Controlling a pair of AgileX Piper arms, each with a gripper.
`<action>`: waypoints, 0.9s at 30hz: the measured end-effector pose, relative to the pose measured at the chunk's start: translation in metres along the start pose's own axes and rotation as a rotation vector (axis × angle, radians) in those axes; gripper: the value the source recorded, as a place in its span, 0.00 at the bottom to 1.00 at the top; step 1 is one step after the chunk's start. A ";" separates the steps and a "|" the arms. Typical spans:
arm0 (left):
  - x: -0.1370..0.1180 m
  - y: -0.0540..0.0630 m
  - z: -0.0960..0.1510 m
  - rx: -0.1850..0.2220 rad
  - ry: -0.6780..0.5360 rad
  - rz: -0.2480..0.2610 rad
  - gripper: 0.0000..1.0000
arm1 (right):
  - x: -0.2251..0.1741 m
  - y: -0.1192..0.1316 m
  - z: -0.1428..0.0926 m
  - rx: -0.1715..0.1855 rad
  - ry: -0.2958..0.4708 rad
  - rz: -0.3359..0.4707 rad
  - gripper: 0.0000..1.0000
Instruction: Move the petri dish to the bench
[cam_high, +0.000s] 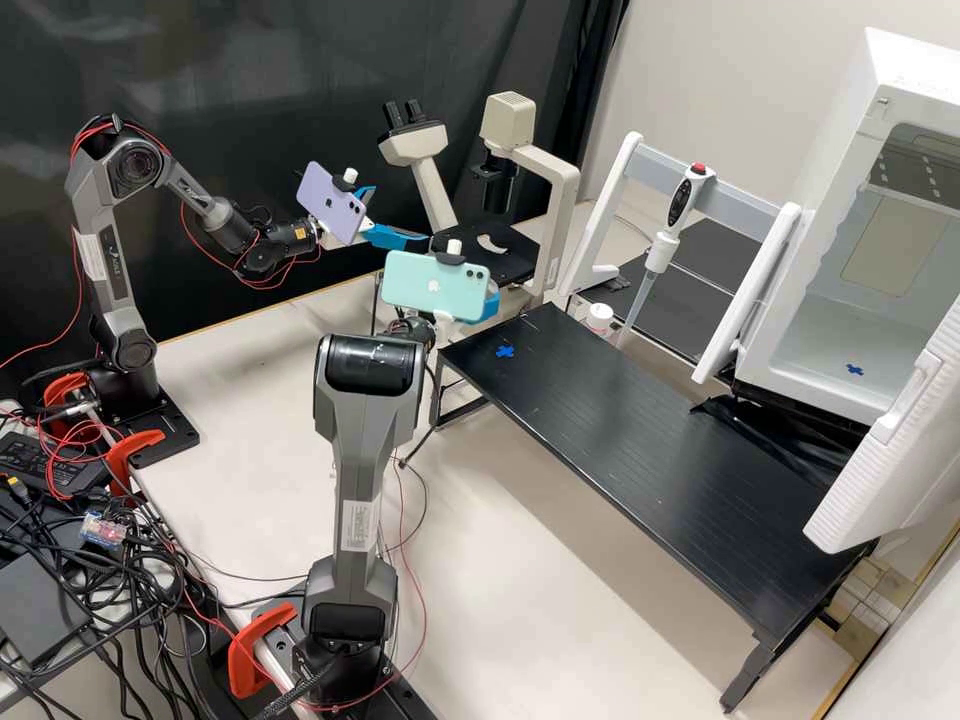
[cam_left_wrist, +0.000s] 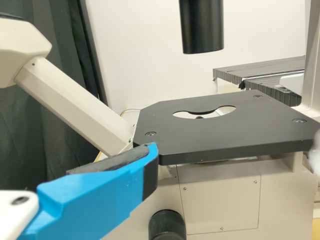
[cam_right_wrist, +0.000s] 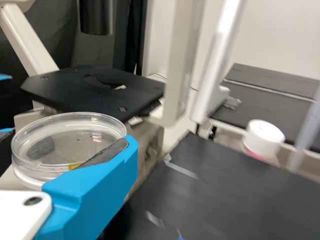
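Note:
In the high view my left gripper (cam_high: 398, 214) stands at the back left, fingers spread with nothing between them. One finger of the left gripper (cam_left_wrist: 142, 162) shows in the left wrist view, near the microscope stage (cam_left_wrist: 220, 140). My right gripper (cam_high: 488, 303) is beside the far left corner of the black bench (cam_high: 620, 430), partly behind a green phone. The clear round petri dish (cam_right_wrist: 70, 137) lies roughly level against the inner side of the finger of my right gripper (cam_right_wrist: 117, 157), held in the air in front of the stage; the grip's far side is hidden.
A microscope (cam_high: 555, 190) stands behind the bench's left end. A pipette on its stand (cam_high: 690, 190), a white-capped bottle (cam_high: 599, 318) and an open white chamber (cam_high: 840, 330) line the back and right. Blue tape (cam_high: 505, 352) marks the bench.

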 end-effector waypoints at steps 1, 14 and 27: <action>0.000 0.000 0.000 0.000 0.000 0.000 1.00 | -0.008 0.001 0.008 0.007 -0.005 0.003 0.00; 0.000 0.000 0.000 0.000 0.000 0.000 1.00 | -0.058 0.022 0.069 0.110 -0.072 0.138 0.00; 0.000 0.000 0.000 0.000 0.000 0.000 1.00 | -0.065 0.018 0.078 0.088 -0.061 0.128 1.00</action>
